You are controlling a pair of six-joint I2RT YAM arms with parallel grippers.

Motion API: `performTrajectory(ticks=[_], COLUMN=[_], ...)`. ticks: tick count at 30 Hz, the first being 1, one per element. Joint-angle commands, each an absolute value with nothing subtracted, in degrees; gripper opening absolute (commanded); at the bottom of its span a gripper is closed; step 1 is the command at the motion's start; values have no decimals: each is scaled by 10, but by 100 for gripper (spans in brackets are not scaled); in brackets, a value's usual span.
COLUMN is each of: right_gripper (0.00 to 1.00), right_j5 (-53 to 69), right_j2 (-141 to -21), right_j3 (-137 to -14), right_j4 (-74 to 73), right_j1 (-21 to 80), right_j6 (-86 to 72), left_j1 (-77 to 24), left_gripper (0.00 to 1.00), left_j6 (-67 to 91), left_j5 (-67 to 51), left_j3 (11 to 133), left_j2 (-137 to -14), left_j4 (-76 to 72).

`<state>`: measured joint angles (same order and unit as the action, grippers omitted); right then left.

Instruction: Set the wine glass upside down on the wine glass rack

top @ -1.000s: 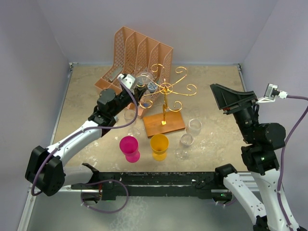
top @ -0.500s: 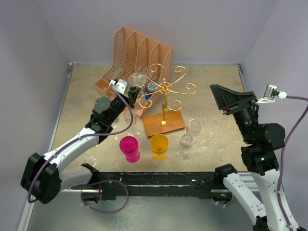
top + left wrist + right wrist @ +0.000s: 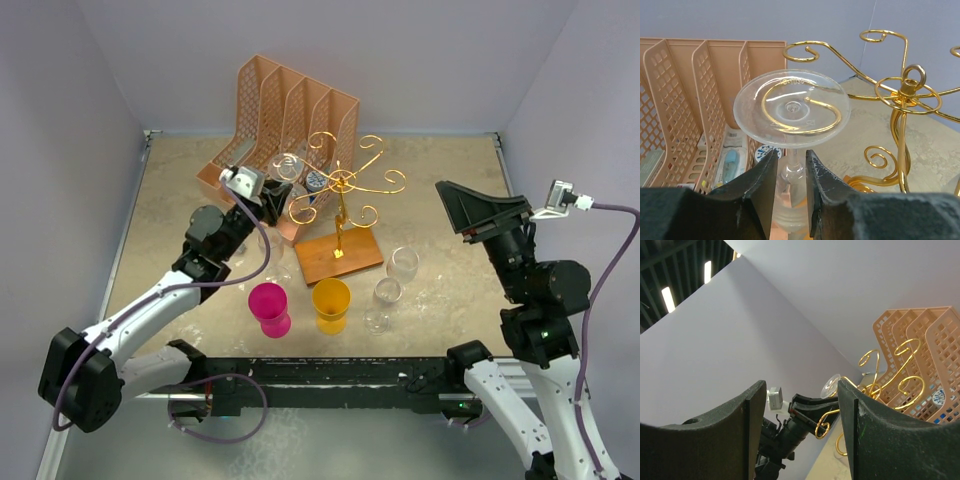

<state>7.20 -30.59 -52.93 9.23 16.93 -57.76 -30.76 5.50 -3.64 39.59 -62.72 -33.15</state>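
Observation:
The wine glass [image 3: 791, 107] hangs upside down, its round foot resting on top of a gold spiral arm of the wine glass rack [image 3: 905, 90] and its stem and bowl hanging below. My left gripper [image 3: 791, 155] is open, its dark fingers flanking the stem with a small gap on each side. From above, the glass [image 3: 288, 168] sits at the rack's left arm, with the left gripper [image 3: 276, 196] just beside it. The rack's wooden base [image 3: 340, 257] lies mid-table. My right gripper [image 3: 480, 212] is raised at the right, open and empty [image 3: 801, 390].
A peach slotted organizer [image 3: 290, 105] stands right behind the rack and the left gripper. In front of the base are a pink cup [image 3: 268, 305], a yellow cup [image 3: 331, 303] and two clear glasses [image 3: 403, 263] [image 3: 382, 300].
My left gripper's jaws have parted from the glass stem and the arm has drawn back slightly to the left. The glass stays hanging on the rack arm. The right arm barely moved.

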Motion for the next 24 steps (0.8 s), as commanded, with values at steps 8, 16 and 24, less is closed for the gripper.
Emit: performTrajectory(ticks=[8,16,24], right_gripper=[61,61,63], right_j5=[63,-1,-51], right_j2=[-303,-304,-333], right_j3=[-538,-553,-553], right_j4=[66,-25,-116], right_j1=[171,171,171], right_j6=[-568,-528,-470], left_j1=[-304,-304,-304], left_gripper=[31,39,43], left_j6=[82,125,230], left_j5=[-37,30,166], left_j3=[405,412,527], left_j2=[-569,-501,-456], left_j4=[-294,-179,170])
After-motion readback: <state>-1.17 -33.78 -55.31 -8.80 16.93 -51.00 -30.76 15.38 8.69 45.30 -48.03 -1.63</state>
